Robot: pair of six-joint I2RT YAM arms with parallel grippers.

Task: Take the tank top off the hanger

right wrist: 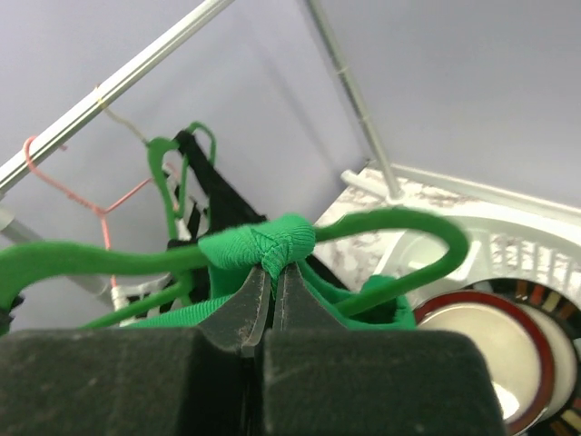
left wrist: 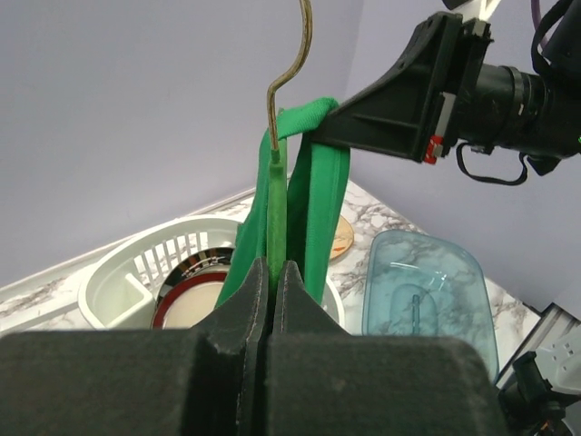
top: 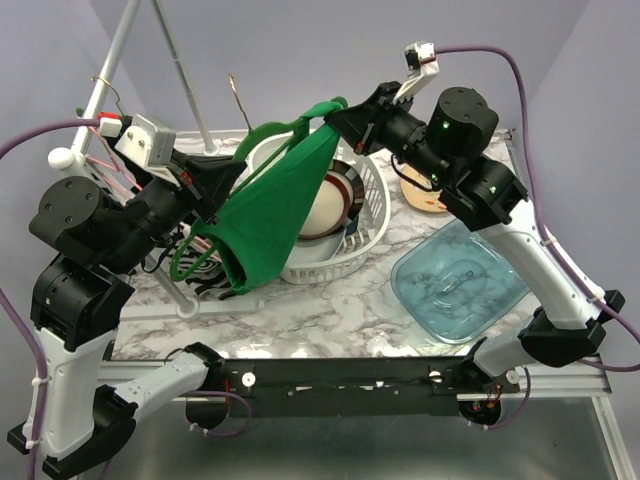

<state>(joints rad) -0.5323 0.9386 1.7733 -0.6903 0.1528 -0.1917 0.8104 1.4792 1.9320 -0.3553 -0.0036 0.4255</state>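
The green tank top [top: 285, 210] hangs in the air between the two arms, left of centre over the table [top: 330, 318]. Its body drapes down toward the near-left side of the white basket [top: 372, 232], and one strap [right wrist: 259, 243] is bunched at its top right. It sits on a green hanger [left wrist: 275, 213] whose metal hook [left wrist: 292, 68] points up and toward the far side. The right gripper [right wrist: 272, 272] has its jaws pressed together on the bunched strap, with the hanger's thin arm running just beside that pinch. The left gripper [left wrist: 272, 277] has its jaws pressed together on the hanger's left shoulder, to the side of the hook. The strap appears to be looped over the hanger's arm, so the garment is judged not yet free. A straight pull to the right would likely tighten the strap against that arm rather than lift it over the end. The shoulder could then twist or slide in the left jaws, which grip only a slim piece of plastic. The right fingertips hold only a small fold, which could slip out under tension. The low hem could drag across the plates [top: 325, 205] in the basket. A swinging hook could catch the rail [top: 110, 75] at the far left, where a pink hanger [right wrist: 64, 177] hangs.
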